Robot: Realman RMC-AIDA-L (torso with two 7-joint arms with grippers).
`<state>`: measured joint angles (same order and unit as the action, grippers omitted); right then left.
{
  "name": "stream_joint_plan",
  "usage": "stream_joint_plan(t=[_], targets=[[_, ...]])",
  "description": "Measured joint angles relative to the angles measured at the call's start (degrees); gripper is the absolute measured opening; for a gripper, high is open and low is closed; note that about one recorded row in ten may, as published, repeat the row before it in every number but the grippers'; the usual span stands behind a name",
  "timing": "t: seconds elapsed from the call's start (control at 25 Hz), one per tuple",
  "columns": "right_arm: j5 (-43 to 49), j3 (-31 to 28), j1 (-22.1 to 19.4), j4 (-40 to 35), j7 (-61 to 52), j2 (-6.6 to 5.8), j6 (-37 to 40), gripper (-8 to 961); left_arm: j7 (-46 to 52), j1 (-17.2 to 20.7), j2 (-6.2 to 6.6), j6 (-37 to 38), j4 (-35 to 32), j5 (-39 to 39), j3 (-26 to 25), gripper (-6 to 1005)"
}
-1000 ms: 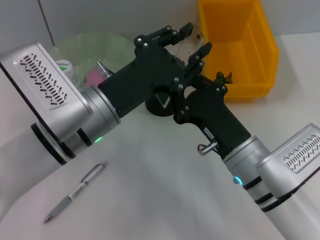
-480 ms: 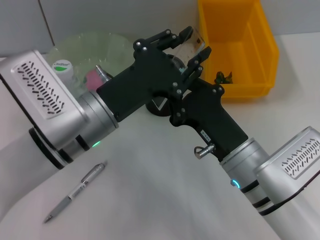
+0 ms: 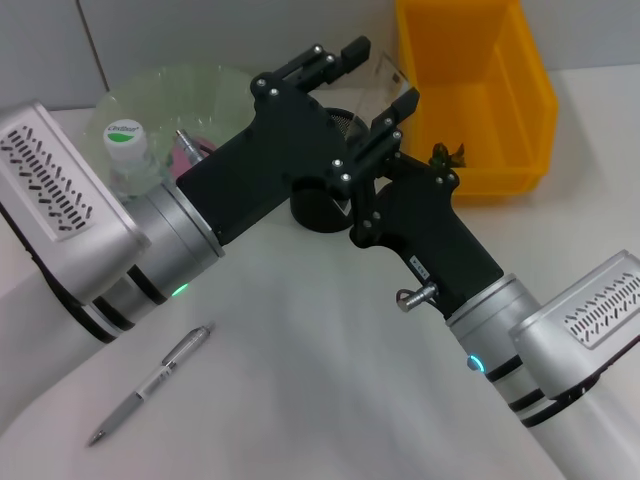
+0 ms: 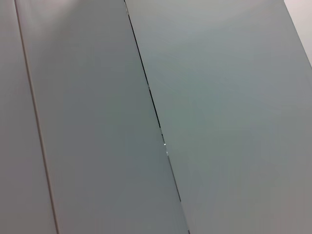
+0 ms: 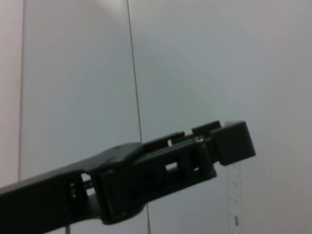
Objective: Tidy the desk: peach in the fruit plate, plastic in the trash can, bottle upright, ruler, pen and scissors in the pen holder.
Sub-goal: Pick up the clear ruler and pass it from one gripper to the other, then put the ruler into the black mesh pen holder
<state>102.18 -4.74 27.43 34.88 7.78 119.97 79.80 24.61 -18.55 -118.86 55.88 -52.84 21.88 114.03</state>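
Ruler (image 3: pixel 385 88) hangs above the holder (image 3: pixel 322 205), pinched by right gripper (image 3: pixel 395 110); left gripper (image 3: pixel 335 60) fingers wide; pen (image 3: pixel 150 384) remains on the desk (image 3: pixel 300 400).

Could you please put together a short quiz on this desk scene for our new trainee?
1. True or false: the pen lies on the table, outside the pen holder.
2. What colour is the bin at the back, on the robot's right? A) yellow-orange B) blue C) black
3. Which clear item is up in the air at the right end effector, with the left end effector close by?

Key: 1 true; 2 A; 3 the ruler.
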Motion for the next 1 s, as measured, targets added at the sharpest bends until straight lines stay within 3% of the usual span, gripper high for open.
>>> stream_joint_plan(t=[0.32,0.4,0.44,0.52,0.56,0.68,0.76,0.8,1.0], targets=[[0.6,-2.0,-0.7,-0.5,0.0,-0.51,0.1,14,3.7,0.9,0.40,2.5,0.0,0.3,-0.9,631],[2.2,-4.0,-0.7,-1.6,-0.5,-0.74,1.1,16,14.0,1.0,1.32,8.6,2.2,5.6,-6.5,657],[3.1,-5.0,-0.6,-2.3,-0.7,-0.77,1.4,17,14.0,1.0,1.32,8.6,2.2,5.6,-6.5,671],[4.5,-7.0,0.1,-3.8,-0.8,-0.73,1.4,20,23.1,-0.1,1.93,18.5,7.6,15.0,-15.4,685],[5.1,-7.9,0.8,-4.7,-0.9,-0.68,1.1,21,23.1,-0.1,1.93,18.5,7.6,15.0,-15.4,686],[5.3,-9.1,4.1,-6.7,-0.9,-0.45,-1.1,24,27.0,-1.2,2.14,28.2,15.8,24.1,-25.1,690],[5.3,-10.0,6.2,-7.8,-0.9,-0.35,-2.9,27,27.1,-1.3,2.12,29.6,17.6,25.0,-26.9,705],[5.3,-10.5,7.1,-8.2,-0.9,-0.31,-3.9,28,27.0,-1.1,2.07,33.5,22.5,26.7,-31.3,719],[5.4,-13.0,10.3,-8.8,-0.9,-0.24,-8.7,34,27.2,-0.3,2.26,35.9,24.8,26.8,-32.7,786]])
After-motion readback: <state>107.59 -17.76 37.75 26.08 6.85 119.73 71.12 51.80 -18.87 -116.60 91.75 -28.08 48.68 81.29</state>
